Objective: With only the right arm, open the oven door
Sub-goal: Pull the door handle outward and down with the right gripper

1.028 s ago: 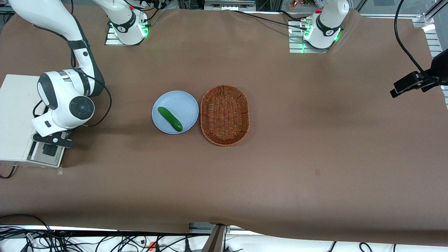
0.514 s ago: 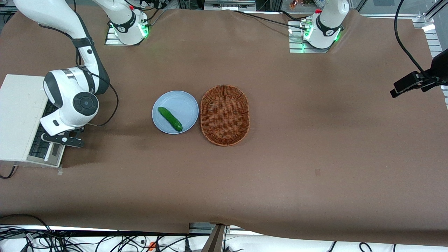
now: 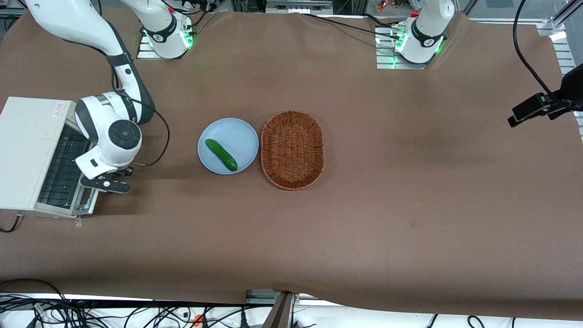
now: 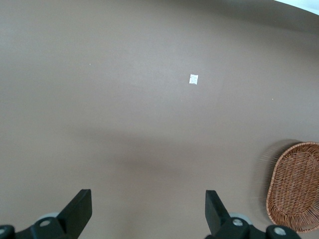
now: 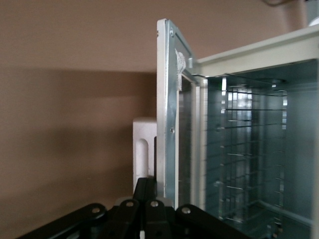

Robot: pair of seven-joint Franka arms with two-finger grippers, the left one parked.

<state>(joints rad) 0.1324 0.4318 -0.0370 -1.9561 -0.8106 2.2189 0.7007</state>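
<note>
The toaster oven [image 3: 27, 155] is sitting at the left edge of the front frame, at the working arm's end of the brown bench [image 3: 364, 228]. The oven door [image 3: 68, 173] is hanging partly open, swung out from the cream body so that the wire rack [image 3: 61, 171] inside is showing through the gap. The right arm [image 3: 109, 132] is reaching down from the upper left of the frame, its round grey-capped wrist sitting over the door's outer edge. The black gripper [image 3: 105, 184] is hanging just under the wrist, at the door's free edge near the lower left of the frame.

In the right wrist view the door [image 5: 167, 114] is standing edge-on as a silver metal frame, with the white handle block [image 5: 143, 154] on its outer face and the shiny oven cavity [image 5: 249, 149] open beside it. The gripper [image 5: 149, 196] is pressed together on the door's handle, its black fingers [image 5: 142, 191] meeting right at the base of the block.

Near the middle of the front frame a blue plate [image 3: 237, 132] is carrying a cucumber [image 3: 221, 155], and a woven basket [image 3: 292, 149] is lying just beside the plate, toward the parked arm's end.
</note>
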